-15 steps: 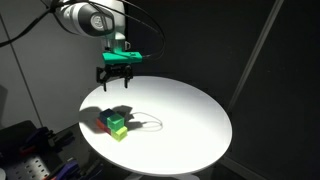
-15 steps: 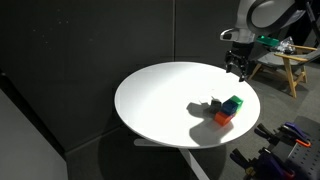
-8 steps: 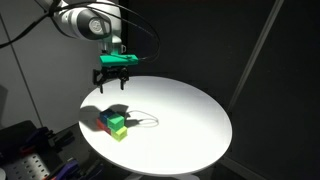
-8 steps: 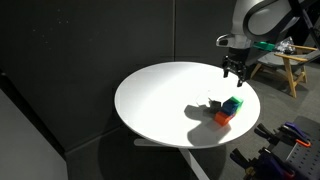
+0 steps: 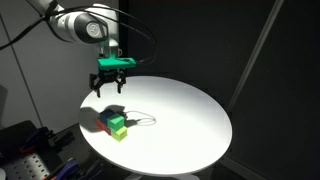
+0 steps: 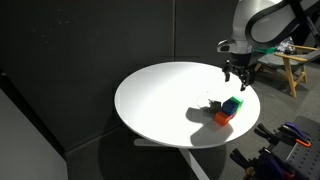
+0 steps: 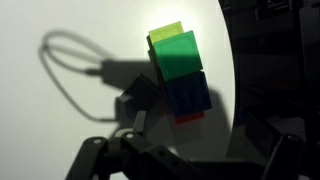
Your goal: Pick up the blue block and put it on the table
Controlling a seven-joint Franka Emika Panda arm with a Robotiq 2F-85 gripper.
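Note:
The blue block (image 7: 188, 95) lies on a red-orange block (image 7: 186, 118), with a bright green block (image 7: 178, 52) right beside it. The cluster sits near the edge of the round white table (image 5: 190, 110). In both exterior views I see the blue block (image 5: 107, 117) (image 6: 229, 106) beside the green one (image 5: 118, 125) (image 6: 236, 101). My gripper (image 5: 108, 88) (image 6: 240, 80) hangs open and empty above the cluster, apart from it. In the wrist view its dark fingers (image 7: 190, 160) straddle the bottom of the frame.
The thin looped shadow of my cable lies on the table next to the blocks. The table edge (image 7: 232, 90) runs close by the blocks. Equipment stands below the table (image 5: 25, 150) (image 6: 285, 145). A wooden chair (image 6: 290, 62) is behind the arm.
My gripper has moved sideways and slightly down over the table, ending nearer above the block cluster. The blocks have not moved.

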